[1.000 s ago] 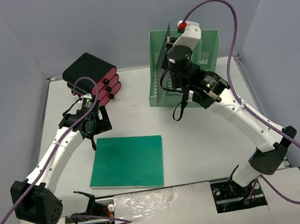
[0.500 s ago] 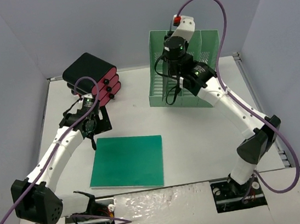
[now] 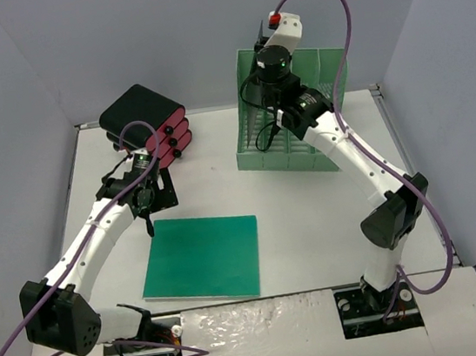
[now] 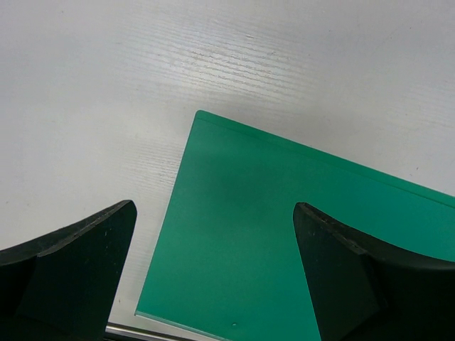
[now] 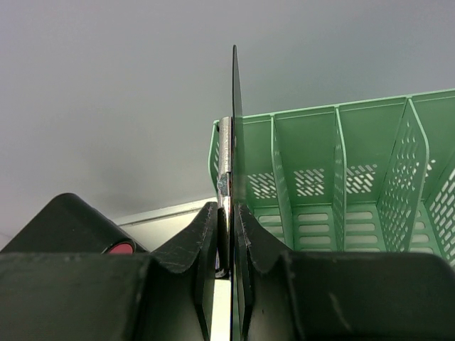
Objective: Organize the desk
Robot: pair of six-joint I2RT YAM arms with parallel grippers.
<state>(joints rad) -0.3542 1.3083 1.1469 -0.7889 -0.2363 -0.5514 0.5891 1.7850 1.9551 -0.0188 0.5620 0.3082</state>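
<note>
A thin dark board (image 5: 234,128) is being gripped upright, edge-on, by the closed right gripper (image 5: 227,213), at the left end of the mint-green file rack (image 5: 341,177). The left gripper (image 4: 213,209) is being held wide open, gripping nothing, above the far left corner of the green folder (image 4: 284,234), which is lying flat on the white desk (image 4: 106,92).

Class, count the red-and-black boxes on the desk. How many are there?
3, in one stack at the far left corner of the desk: bottom, middle, top. Any behind it would be hidden.
</note>
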